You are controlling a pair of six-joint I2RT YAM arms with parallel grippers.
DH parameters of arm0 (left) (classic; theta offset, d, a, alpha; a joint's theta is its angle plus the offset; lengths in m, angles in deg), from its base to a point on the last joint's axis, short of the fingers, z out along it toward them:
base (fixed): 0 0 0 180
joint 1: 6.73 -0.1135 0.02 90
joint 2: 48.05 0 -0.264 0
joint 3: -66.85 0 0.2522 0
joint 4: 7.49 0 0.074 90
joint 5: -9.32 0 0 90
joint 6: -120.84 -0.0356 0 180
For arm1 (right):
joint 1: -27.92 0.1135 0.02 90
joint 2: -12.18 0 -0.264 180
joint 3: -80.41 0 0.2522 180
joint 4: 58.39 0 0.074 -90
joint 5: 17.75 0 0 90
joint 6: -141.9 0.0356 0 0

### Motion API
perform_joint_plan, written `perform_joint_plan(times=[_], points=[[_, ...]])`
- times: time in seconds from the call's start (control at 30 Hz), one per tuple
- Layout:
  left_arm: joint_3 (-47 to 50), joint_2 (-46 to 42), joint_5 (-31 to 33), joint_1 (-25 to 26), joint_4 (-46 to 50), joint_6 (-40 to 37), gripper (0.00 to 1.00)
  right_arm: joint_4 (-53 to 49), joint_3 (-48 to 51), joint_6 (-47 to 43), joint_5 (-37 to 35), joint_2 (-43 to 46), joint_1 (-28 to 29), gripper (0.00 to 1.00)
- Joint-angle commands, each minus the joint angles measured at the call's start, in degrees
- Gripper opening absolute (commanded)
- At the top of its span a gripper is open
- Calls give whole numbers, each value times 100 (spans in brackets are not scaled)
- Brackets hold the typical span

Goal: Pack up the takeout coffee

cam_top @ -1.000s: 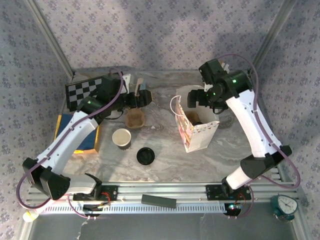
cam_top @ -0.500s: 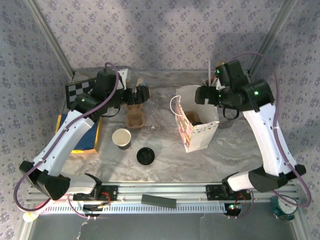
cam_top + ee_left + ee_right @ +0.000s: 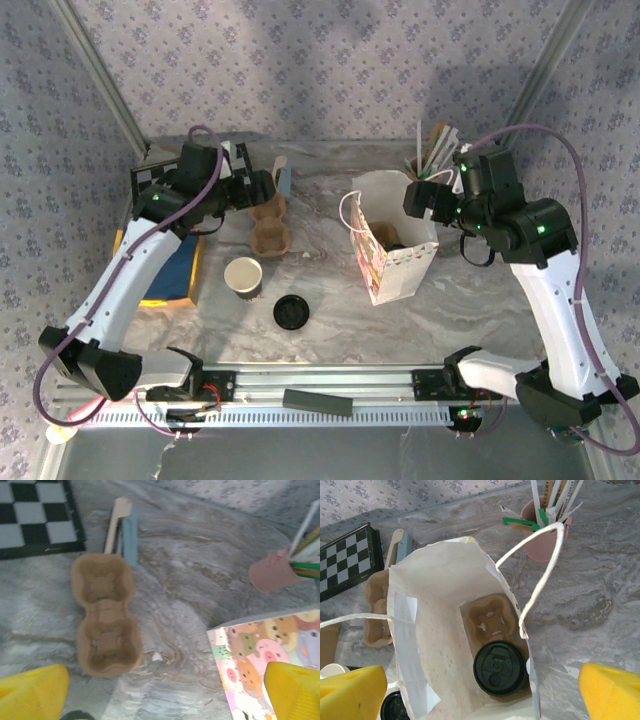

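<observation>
The takeout coffee [image 3: 500, 669], a cup with a round black lid, stands in the near pocket of a brown cardboard carrier at the bottom of the white paper bag [image 3: 435, 645]. The carrier's far pocket is empty. In the top view the bag [image 3: 395, 262] stands upright right of centre, its mouth open. My right gripper [image 3: 420, 195] hovers open above the bag's far right rim, its yellow fingertips [image 3: 350, 695] wide apart and holding nothing. At the back left my left gripper [image 3: 262, 188] hangs open above a second empty carrier [image 3: 270, 230], nothing between its fingertips [image 3: 32, 692].
A lidless cup [image 3: 244, 275] and a loose flat black lid [image 3: 290, 312] sit in front of the empty carrier [image 3: 105, 612]. A chessboard [image 3: 155, 185] lies at the back left, with a blue box [image 3: 165, 280] nearer. A pink cup of straws [image 3: 425, 160] stands behind the bag.
My right gripper has pulled back to the right, away from over the bag's mouth. My left gripper has drawn back to the left over the empty carrier. Both stayed open.
</observation>
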Motion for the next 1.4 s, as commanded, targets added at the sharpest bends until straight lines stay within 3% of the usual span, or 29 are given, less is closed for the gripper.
perform_joint_plan(times=[0.0, 0.13, 0.37, 0.5, 0.6, 0.93, 1.1, 1.37], points=[[12, -187, -64, -98, 160, 122, 100, 215, -111, -78, -53, -147, -210, 100], [-393, -31, -230, -96, 114, 41, 100, 29, -660, -84, 179, -662, -815, 100], [-1447, 734, -570, 222, 77, -108, 100, 610, -809, -64, 1227, -1229, -2203, 100], [-2293, 1341, -632, 526, 291, -303, 100, 1009, -688, 83, 1720, -1584, -2859, 91], [-2869, 1749, -735, 720, 376, -439, 100, 1247, -586, 154, 2011, -1904, -3165, 80], [-4503, 2916, -842, 1281, 575, -678, 100, 1503, -504, 45, 2408, -2938, -3369, 41], [-5006, 3242, -791, 1407, 796, -759, 100, 1591, -529, 19, 2461, -3335, -3354, 41], [-5018, 3280, -677, 1413, 876, -786, 100, 1653, -707, -35, 2463, -3941, -3287, 37]])
